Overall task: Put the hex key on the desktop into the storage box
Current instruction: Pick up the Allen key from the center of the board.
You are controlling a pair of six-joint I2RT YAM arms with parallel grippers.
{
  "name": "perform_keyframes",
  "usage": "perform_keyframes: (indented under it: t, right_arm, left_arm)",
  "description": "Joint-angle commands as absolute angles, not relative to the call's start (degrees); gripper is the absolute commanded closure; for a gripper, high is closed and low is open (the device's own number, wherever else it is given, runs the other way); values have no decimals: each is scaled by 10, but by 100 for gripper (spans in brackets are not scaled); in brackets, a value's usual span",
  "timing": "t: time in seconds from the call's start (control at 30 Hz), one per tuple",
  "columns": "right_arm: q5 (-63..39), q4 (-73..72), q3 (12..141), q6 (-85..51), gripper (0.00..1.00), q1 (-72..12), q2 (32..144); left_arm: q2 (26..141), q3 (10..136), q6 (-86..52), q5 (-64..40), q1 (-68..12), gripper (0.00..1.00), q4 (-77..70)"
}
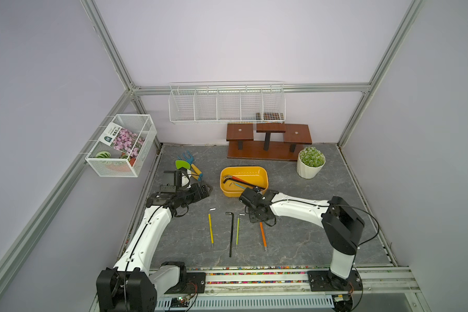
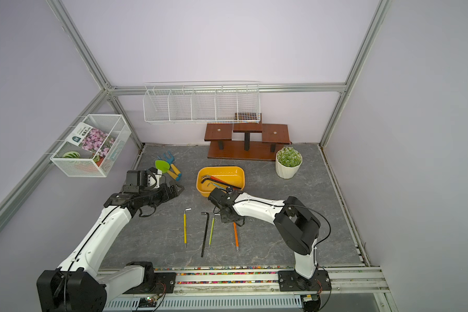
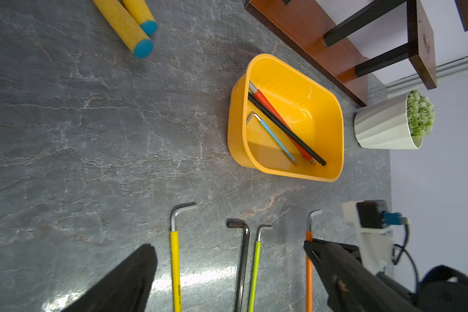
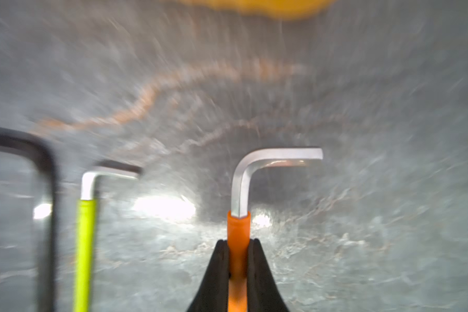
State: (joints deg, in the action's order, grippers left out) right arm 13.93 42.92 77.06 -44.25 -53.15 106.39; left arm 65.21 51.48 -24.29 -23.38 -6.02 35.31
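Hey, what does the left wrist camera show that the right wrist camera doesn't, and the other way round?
Only the left wrist view shows inside the storage box, where a red hex key, a blue hex key and a boxed black key lie, plus the yellow hex key, the potted plant and the wooden stand. Only the right wrist view clearly shows the right end effector shut on the sleeve of the orange hex key. Both show that key, plus the lime hex key and black hex key on the desktop.

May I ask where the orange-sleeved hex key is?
In both top views, the orange-sleeved hex key is right of the lime-green hex key, in the right gripper.
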Motion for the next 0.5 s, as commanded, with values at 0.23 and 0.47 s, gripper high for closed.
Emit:
perform_keyframes:
  t: [0.23, 0.47]
  right_arm:
    - [136, 480, 1047, -162, 100, -456, 1102]
    - [78, 519, 1284, -2, 100, -418, 1258]
  left_arm:
    - [646, 515, -233, -224, -62, 0, 353]
    - [646, 514, -232, -222, -62, 0, 353]
